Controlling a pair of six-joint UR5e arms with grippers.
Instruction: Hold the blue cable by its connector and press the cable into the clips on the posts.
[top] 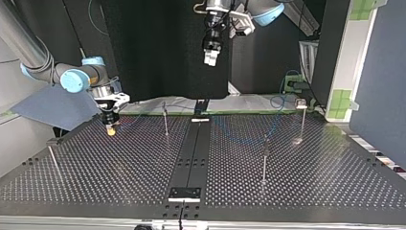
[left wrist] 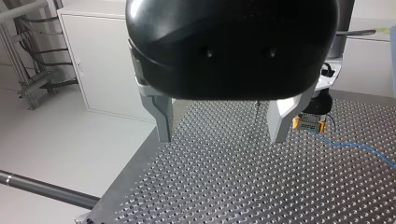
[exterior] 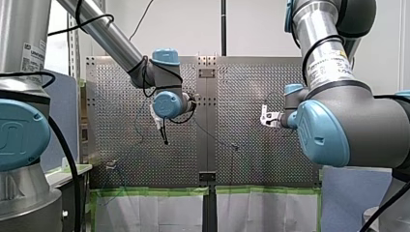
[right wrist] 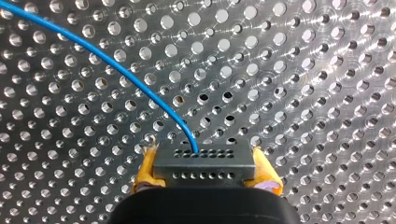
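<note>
Left fingers: my left gripper point(left wrist: 223, 122), with a black body and two metal fingers point(left wrist: 163, 119), is spread wide with nothing between the fingers.
Left position: well above the perforated metal desk point(top: 335, 167), at 12 o'clock in the top view.
Right fingers: my right gripper point(right wrist: 205, 161) has its yellow pads point(right wrist: 148, 168) clamped on both ends of the dark grey rectangular connector point(right wrist: 203, 169).
Right position: low over the desk at about 10 o'clock in the top view. I cannot tell whether it touches the desk.
Cable: the slim blue cable point(right wrist: 126, 77) leaves the connector's upper face and arcs away toward 10 o'clock in the right wrist view. In the left wrist view it trails from my right gripper toward 4 o'clock, held up above the desk.
Posts: the thin upright metal posts point(top: 264, 160) stand apart across the desk. The nearest one is at 3 o'clock of my right gripper in the top view.
Clips: I cannot tell whether the cable sits in any of them.
</note>
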